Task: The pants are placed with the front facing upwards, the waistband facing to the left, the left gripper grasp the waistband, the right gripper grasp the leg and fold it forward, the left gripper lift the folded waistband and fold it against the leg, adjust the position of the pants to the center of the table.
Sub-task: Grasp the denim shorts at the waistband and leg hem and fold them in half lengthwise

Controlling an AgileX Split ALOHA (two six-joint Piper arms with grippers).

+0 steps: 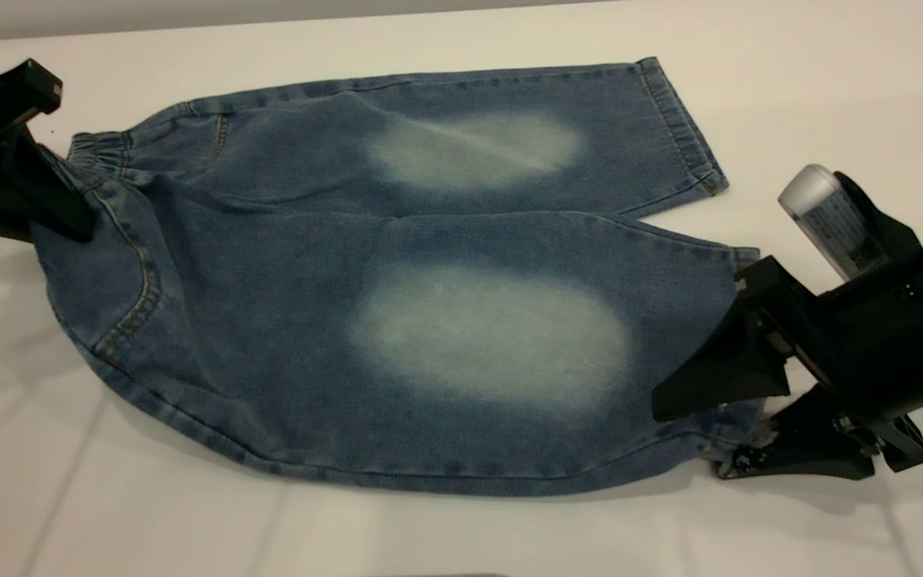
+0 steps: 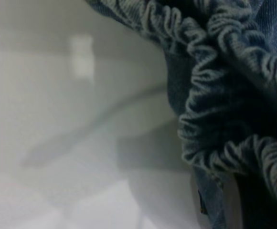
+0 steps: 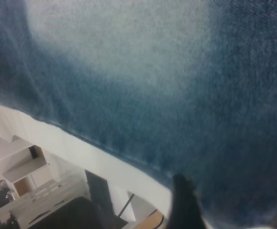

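Pants (image 1: 397, 320) partly on white table (image 1: 790, 80), waist held up by left gripper

White shelving unit (image 3: 26, 183) at lower left of right wrist view, beyond the cloth edge; dark furniture (image 3: 100, 200) beside it.

no legible txt, labels, brands or nos. anywhere
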